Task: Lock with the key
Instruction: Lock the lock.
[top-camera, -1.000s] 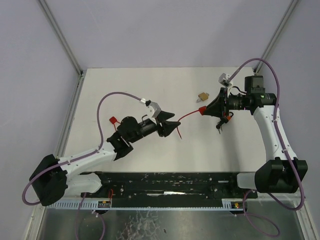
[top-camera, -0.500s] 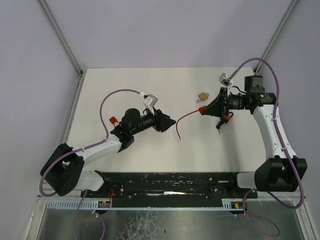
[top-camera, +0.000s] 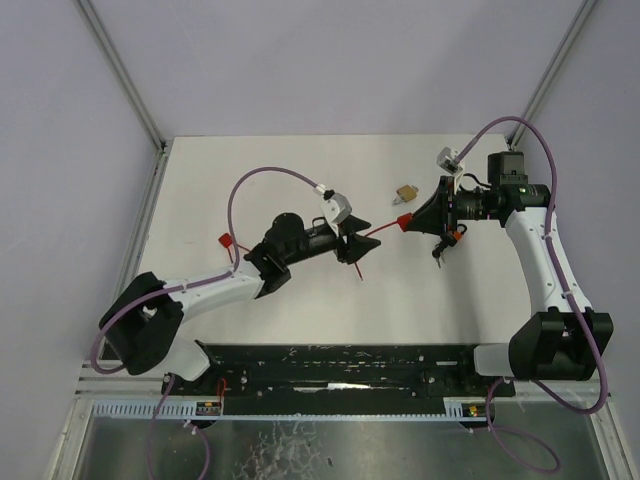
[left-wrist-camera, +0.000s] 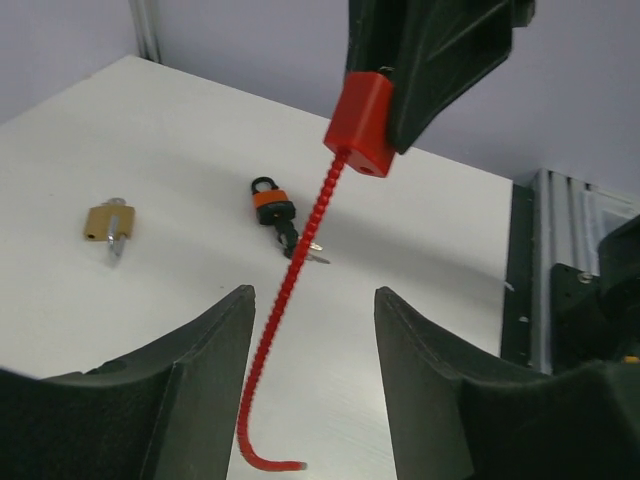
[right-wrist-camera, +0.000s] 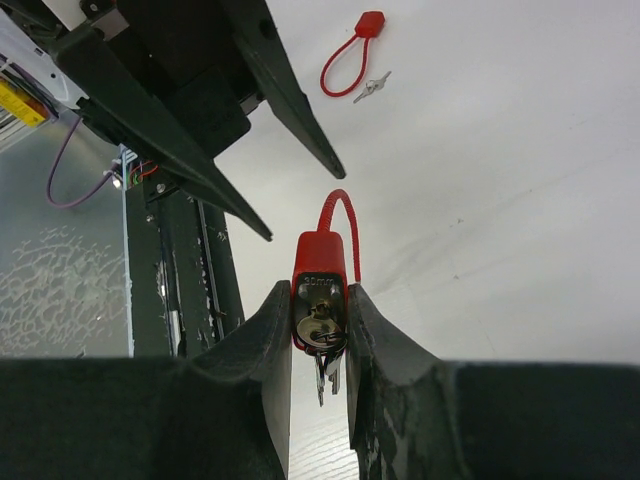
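My right gripper (right-wrist-camera: 320, 300) is shut on the body of a red cable lock (right-wrist-camera: 320, 262), held above the table. A bunch of keys (right-wrist-camera: 326, 368) hangs from the keyhole on its metal face. The lock's beaded red cable (left-wrist-camera: 290, 285) droops free from the body (left-wrist-camera: 362, 125), its loose end curling low. My left gripper (left-wrist-camera: 315, 292) is open, and the cable passes between its fingers close to the left one without being touched. From above, the left gripper (top-camera: 365, 250) sits just left of the right gripper (top-camera: 405, 222).
A brass padlock (top-camera: 406, 191) lies behind the grippers. A small black and orange padlock (left-wrist-camera: 272, 205) with keys lies under the right gripper. A second red cable lock (top-camera: 227, 240) with a key (right-wrist-camera: 370, 88) lies at the left.
My left arm has swung to the right, bringing its open jaws around the hanging red cable. The right arm and the lock it holds have not moved.
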